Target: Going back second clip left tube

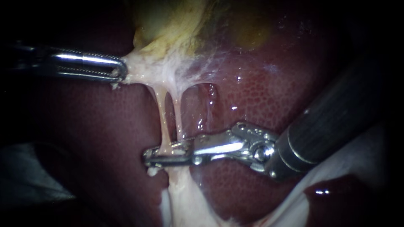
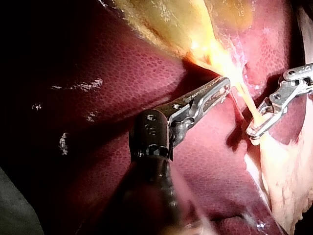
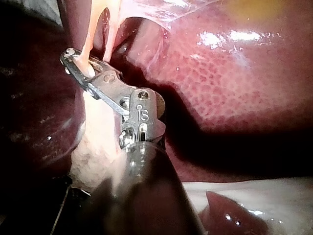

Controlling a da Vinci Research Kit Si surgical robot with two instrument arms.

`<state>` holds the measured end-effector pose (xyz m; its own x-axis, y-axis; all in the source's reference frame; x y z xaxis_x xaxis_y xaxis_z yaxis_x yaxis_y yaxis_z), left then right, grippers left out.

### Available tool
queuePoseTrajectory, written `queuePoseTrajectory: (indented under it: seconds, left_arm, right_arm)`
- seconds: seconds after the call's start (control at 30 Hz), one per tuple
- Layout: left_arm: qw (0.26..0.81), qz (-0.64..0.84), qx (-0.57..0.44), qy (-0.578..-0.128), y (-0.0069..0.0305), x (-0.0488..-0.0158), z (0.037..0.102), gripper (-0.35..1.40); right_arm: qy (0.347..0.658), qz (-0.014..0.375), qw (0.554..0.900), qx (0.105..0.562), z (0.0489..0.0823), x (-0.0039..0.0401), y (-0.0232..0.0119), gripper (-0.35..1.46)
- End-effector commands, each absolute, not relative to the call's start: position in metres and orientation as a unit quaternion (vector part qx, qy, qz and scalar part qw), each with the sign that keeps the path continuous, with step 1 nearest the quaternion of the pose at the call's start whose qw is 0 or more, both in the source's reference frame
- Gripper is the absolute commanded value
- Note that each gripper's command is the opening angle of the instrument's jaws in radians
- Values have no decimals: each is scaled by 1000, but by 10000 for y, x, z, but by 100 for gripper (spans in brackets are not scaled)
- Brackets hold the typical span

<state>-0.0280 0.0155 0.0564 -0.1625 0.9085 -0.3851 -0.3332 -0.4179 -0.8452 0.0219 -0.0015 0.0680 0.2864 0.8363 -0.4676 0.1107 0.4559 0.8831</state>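
Left tube (image 1: 162, 122), one of two strung beside the right tube (image 1: 176, 113) over the liver (image 1: 261, 96), is clamped low down in my right instrument (image 1: 148, 159), while my left instrument (image 1: 120, 72) grips the gallbladder (image 1: 168, 25) at its pale neck.

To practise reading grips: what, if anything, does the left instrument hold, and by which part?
The left instrument has its jaws shut on the whitish tissue joining the gallbladder, gripping its side edge, above the tubes.
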Motion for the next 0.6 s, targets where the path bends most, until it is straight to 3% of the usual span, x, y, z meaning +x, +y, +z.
queuePoseTrajectory:
  seconds: [0.03,0.07,0.17,0.33,0.47,0.6]
  left_arm:
    - [444,698,-470,-306,155,-280,564,-35]
    - [444,698,-470,-306,155,-280,564,-35]
    - [444,698,-470,-306,156,-280,564,-35]
    - [444,698,-470,-306,155,-279,564,-35]
    - [444,698,-470,-306,155,-279,564,-35]
    - [444,698,-470,-306,155,-278,564,-35]
  right_arm:
    - [533,271,667,445,680,221,-15,-26]
    - [541,265,674,428,681,223,-14,-3]
    - [558,249,688,393,681,229,-13,34]
    - [566,254,705,344,682,231,-10,46]
    - [545,248,747,289,686,226,-4,49]
    - [537,248,759,272,690,212,1,50]
